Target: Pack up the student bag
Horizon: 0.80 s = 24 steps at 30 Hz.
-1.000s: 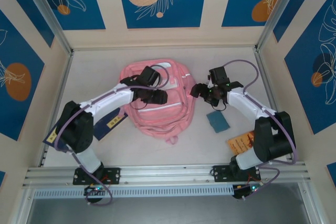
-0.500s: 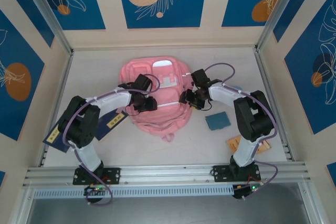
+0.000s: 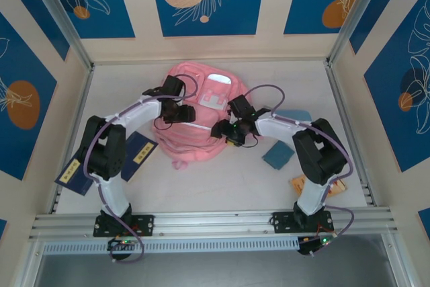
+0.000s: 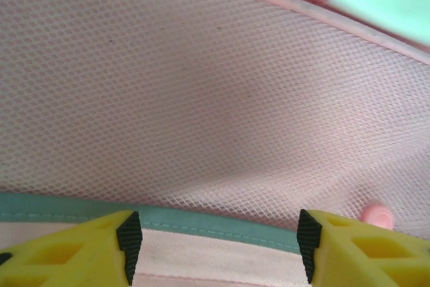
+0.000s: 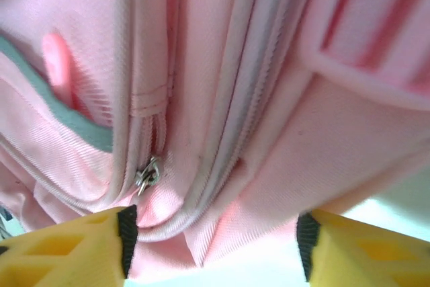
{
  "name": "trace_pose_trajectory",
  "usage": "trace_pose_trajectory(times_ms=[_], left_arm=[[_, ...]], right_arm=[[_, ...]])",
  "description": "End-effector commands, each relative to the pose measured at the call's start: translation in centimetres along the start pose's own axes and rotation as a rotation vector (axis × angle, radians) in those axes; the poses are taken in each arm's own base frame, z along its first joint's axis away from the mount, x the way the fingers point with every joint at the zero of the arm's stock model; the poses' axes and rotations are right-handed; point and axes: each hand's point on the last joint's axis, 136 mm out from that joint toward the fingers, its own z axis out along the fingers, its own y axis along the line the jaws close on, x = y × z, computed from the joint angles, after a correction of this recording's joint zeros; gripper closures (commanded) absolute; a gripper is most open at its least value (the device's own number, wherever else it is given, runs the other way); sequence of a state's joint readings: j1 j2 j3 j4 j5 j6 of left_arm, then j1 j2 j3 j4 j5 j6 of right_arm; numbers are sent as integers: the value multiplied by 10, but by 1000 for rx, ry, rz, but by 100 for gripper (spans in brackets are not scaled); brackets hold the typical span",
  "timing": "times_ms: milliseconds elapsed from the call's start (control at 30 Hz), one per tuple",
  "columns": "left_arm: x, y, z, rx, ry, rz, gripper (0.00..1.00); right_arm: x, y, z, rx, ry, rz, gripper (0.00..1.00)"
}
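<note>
The student bag lies mid-table, toward the far side. The step in hand appears to be opening it. The left gripper stands released over the mesh pocket. The right gripper stands released astride the zip pull. The next move probably requires clamping that pull.

Student bag, pink, lies flat mid-table, toward the far side. Left gripper sits over its left part, right gripper at its right edge. Dark blue book just left of bag. Teal pad and orange card lie right, apart from it.
</note>
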<state>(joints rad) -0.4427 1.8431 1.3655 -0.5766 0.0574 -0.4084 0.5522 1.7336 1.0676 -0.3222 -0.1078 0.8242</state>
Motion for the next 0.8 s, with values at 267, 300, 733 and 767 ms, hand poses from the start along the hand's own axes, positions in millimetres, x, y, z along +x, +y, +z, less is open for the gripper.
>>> trace_pose_trajectory(times_ms=[267, 300, 733, 767], left_arm=[[24, -75, -19, -160, 12, 361, 33], [25, -81, -15, -171, 16, 378, 35], [20, -103, 36, -273, 90, 402, 54], [20, -101, 39, -288, 94, 402, 55]], right_arm=[[-35, -75, -109, 80, -309, 113, 13], [-34, -81, -111, 85, -315, 125, 13], [-24, -107, -109, 93, -308, 189, 14], [-24, -107, -109, 92, -310, 191, 14]])
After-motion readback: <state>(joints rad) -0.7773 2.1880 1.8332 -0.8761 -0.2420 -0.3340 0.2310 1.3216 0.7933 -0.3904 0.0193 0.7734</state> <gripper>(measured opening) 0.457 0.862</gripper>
